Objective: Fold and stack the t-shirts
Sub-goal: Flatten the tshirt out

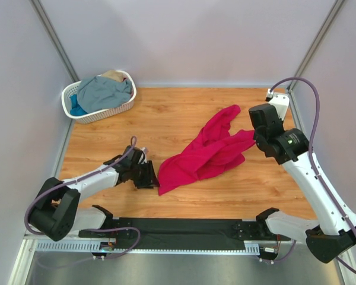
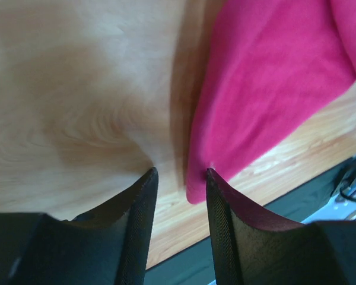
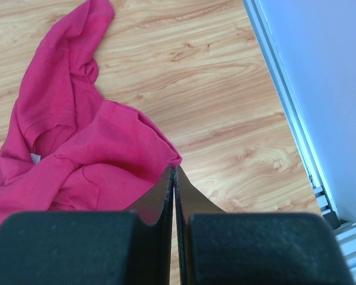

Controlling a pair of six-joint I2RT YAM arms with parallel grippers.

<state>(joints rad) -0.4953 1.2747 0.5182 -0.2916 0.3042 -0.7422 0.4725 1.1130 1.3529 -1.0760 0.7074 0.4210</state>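
Note:
A large crimson-pink t-shirt (image 1: 210,151) lies crumpled across the middle of the wooden table. My right gripper (image 3: 174,168) is shut on a corner of it at its right end (image 1: 253,135). My left gripper (image 2: 179,172) is open at the shirt's near-left corner (image 2: 196,190), low over the table, with the corner beside its right fingertip (image 2: 211,176). It also shows in the top view (image 1: 147,177). The shirt fills the left of the right wrist view (image 3: 65,148). A grey-blue t-shirt (image 1: 104,92), a bright blue one (image 1: 76,108) and a tan one (image 1: 113,75) lie in the basket.
A white lattice basket (image 1: 104,110) stands at the table's back left corner. Grey walls close in the back and both sides. A black mounting rail (image 1: 184,228) runs along the near edge between the arm bases.

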